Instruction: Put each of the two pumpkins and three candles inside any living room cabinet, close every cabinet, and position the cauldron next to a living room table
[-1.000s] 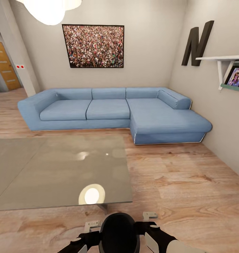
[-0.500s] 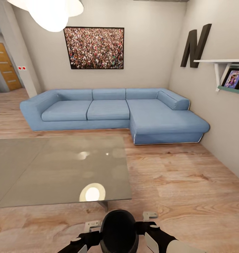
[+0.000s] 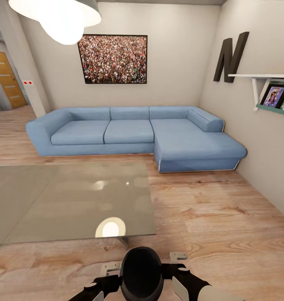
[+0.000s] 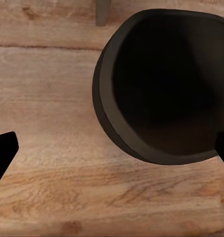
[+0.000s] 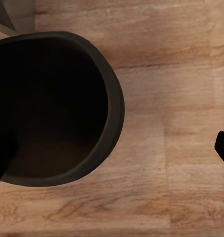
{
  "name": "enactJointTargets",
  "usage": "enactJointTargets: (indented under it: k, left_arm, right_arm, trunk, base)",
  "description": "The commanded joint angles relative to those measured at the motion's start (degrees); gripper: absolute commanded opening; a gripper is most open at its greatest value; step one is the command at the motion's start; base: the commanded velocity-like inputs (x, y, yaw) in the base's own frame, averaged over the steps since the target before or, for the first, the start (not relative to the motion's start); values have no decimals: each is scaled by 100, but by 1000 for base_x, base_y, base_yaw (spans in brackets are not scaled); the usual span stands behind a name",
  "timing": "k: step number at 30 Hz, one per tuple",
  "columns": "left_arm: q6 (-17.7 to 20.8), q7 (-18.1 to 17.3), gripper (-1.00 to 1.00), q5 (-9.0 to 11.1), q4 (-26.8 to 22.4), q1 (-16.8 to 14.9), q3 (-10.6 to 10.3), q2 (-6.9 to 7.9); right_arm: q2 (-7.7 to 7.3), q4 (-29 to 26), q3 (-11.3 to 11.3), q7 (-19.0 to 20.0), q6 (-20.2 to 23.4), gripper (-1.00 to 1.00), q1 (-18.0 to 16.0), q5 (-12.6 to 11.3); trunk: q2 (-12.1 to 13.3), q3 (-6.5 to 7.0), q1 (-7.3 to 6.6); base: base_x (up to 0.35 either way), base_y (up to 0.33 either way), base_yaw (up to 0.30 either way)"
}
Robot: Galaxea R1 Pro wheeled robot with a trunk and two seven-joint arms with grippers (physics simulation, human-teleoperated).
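The cauldron [image 3: 142,274], a small round black pot with a wide mouth, sits at the bottom of the head view between my two forearms, just off the near edge of the table [image 3: 54,200], a low glossy grey coffee table. My left gripper [image 4: 112,148] is open, with the cauldron [image 4: 166,84] partly between its spread fingers. My right gripper [image 5: 112,153] is open too, and the cauldron [image 5: 52,108] reaches in from the other side. Whether any finger touches the rim cannot be told. Pumpkins, candles and cabinet are out of view.
A blue corner sofa [image 3: 133,133] lines the far wall under a framed crowd picture [image 3: 113,58]. A wall shelf [image 3: 263,83] juts from the right wall. A pendant lamp [image 3: 62,16] hangs upper left. Wood floor [image 3: 217,209] lies open to the table's right.
The whole head view has shifted slightly: sofa and table sit a little farther off and more of the lamp shows. Both arms keep their place in the picture, but the cauldron sits slightly higher.
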Motion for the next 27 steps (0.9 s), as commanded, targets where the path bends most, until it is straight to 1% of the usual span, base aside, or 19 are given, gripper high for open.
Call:
enactJointTargets:
  k: [1,6,21,27]
  left_arm:
    - [16,43,100,43,-13,-3,-48,4]
    - [18,40,100,37,-13,-1,-48,5]
    - [24,41,100,43,-13,1,-48,2]
    - [25,43,100,43,-13,-1,-48,4]
  right_arm:
    - [0,-10,48,-32,15,100,-2,-41]
    - [-11,-7,48,-32,15,100,-2,-41]
    - [-15,-7,46,-37,15,100,-2,-41]
    - [-16,-7,41,-34,15,100,-2,-41]
  trunk:
    - [39,14,-23]
    - [240,103,-133]
    - [841,373,-462]
    - [1082,480,-594]
  base:
    - [-1,0,0]
    - [-138,0,0]
    - [-298,0,0]
    - [-81,0,0]
